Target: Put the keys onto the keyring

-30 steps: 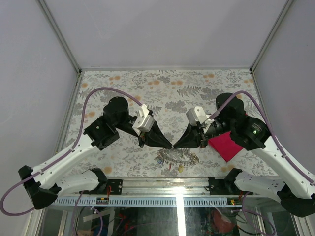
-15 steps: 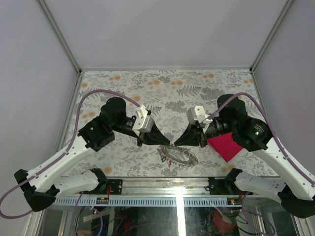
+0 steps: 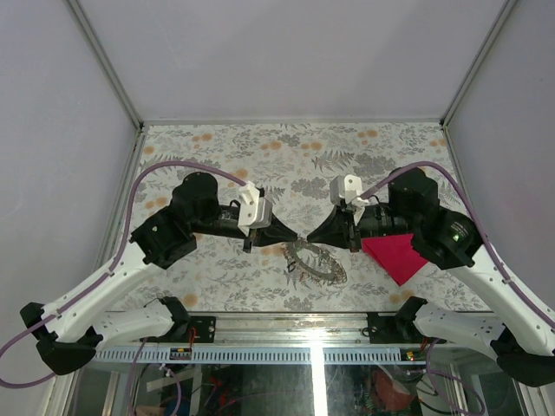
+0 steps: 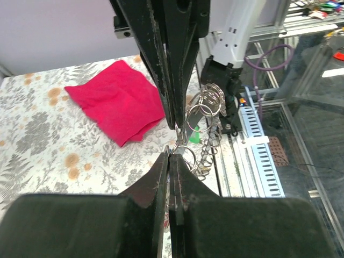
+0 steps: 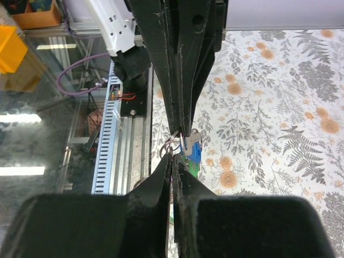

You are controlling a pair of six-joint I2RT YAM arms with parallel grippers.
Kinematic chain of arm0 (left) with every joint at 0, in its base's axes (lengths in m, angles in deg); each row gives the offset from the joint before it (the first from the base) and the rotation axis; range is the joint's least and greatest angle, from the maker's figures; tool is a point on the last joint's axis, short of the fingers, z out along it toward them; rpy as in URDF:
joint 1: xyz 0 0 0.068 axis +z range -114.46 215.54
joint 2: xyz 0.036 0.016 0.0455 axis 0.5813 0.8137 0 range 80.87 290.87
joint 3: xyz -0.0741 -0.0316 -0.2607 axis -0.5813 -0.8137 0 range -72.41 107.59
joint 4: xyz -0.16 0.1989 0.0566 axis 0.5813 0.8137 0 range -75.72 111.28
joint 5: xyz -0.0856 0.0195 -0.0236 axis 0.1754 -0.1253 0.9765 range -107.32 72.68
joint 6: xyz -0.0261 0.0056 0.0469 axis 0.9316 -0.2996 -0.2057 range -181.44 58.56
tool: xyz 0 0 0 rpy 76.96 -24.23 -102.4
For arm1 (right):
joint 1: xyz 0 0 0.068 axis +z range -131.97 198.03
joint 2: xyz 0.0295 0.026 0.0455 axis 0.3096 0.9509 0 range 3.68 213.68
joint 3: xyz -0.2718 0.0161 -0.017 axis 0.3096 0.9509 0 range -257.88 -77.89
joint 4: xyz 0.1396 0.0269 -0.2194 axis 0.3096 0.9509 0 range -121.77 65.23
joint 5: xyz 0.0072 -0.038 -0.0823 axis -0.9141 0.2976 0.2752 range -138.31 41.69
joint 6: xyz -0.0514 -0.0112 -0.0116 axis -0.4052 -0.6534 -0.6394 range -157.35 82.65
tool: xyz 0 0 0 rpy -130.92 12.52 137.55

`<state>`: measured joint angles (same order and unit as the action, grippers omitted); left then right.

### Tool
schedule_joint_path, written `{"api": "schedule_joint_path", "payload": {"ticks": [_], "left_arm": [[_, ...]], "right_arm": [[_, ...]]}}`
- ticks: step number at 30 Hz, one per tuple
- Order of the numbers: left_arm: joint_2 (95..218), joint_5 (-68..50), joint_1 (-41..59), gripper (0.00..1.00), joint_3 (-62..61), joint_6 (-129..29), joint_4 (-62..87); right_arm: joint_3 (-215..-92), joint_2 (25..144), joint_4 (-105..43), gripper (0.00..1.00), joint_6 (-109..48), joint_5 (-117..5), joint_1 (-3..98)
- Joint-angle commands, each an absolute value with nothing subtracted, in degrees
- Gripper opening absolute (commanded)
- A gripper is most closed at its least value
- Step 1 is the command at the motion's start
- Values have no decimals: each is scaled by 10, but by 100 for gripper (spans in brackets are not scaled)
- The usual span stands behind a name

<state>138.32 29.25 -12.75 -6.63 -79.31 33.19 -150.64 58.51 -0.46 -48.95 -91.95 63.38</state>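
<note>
My left gripper (image 3: pixel 297 237) and right gripper (image 3: pixel 310 237) meet tip to tip above the table's near middle. Both are shut on metal rings of the keyring (image 3: pixel 317 262), which hangs tilted below the tips, its low side well above the cloth. In the left wrist view my fingertips (image 4: pixel 171 157) pinch a thin ring, with the keyring's loops (image 4: pixel 206 105) and a green-headed key (image 4: pixel 194 135) beyond. In the right wrist view my fingertips (image 5: pixel 172 157) close on a small ring beside the blue-headed key (image 5: pixel 194 151) and the green-headed key (image 5: pixel 192 167).
A red cloth (image 3: pixel 395 254) lies flat under the right arm, to the right of the keyring; it also shows in the left wrist view (image 4: pixel 115 102). The metal rail of the table's near edge (image 3: pixel 312 351) runs just below the keyring. White walls stand on three sides.
Both grippers have levelled out, tips still together. The keyring, which already hung above the table, now hangs tilted from the tips.
</note>
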Motion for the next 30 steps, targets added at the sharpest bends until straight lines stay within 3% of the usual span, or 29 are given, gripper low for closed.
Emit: {"api": "schedule_joint_path", "payload": {"ticks": [1, 30], "left_arm": [[1369, 216, -129, 0, -55, -795, 336], [1364, -13, -137, 0, -55, -756, 320]], "right_arm": [[-1498, 553, -112, 0, -442, -854, 635], [-1341, 545, -503, 0, -249, -656, 636]]}}
